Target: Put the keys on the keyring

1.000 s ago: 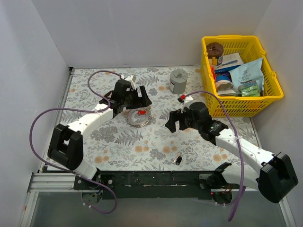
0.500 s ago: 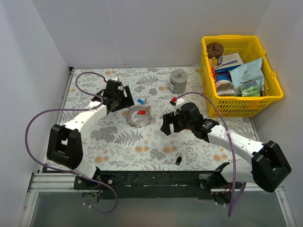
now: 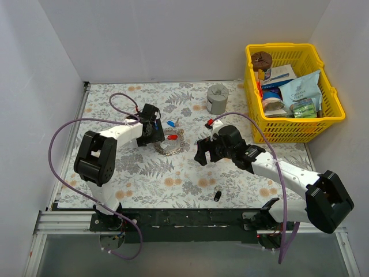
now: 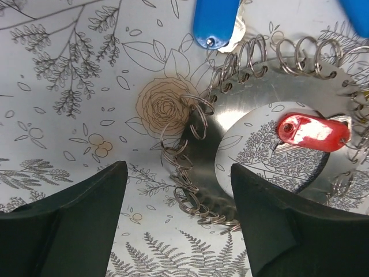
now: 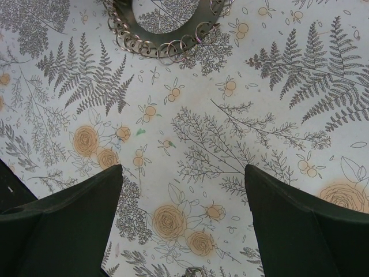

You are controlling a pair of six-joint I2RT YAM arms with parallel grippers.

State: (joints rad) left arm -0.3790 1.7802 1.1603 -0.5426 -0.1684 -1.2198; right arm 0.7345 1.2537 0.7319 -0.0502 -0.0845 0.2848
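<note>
two pairs of jaws, both spread wide, pinching nothing. left jaws low at the 9 o'clock rim of the keyring (image 3: 169,144), one finger (image 4: 69,225) over bare counter (image 3: 173,179), the other over the ring's edge. keyring flat on the counter a little left of centre, small wire loops crowding its rim. red key (image 4: 314,131) lying in the ring's hole, blue key (image 4: 214,23) just beyond the 12 o'clock rim. right jaws at 3 o'clock of the ring, apart from it, only floral cloth beneath.

plenty of open room from 6 o'clock of the ring down to the black cylinder (image 3: 217,195) near the counter's near edge. open too from 9 o'clock out to the left wall. tighter toward 1 o'clock, with the grey cup (image 3: 217,98) standing there, and toward 2 o'clock, with the yellow basket (image 3: 331,115) filling that corner.

against half a second ago: left jaws down from 10 o'clock of the ring to its rim, left elbow swung in closer. right jaws, ring and both keys in the same spots.
</note>
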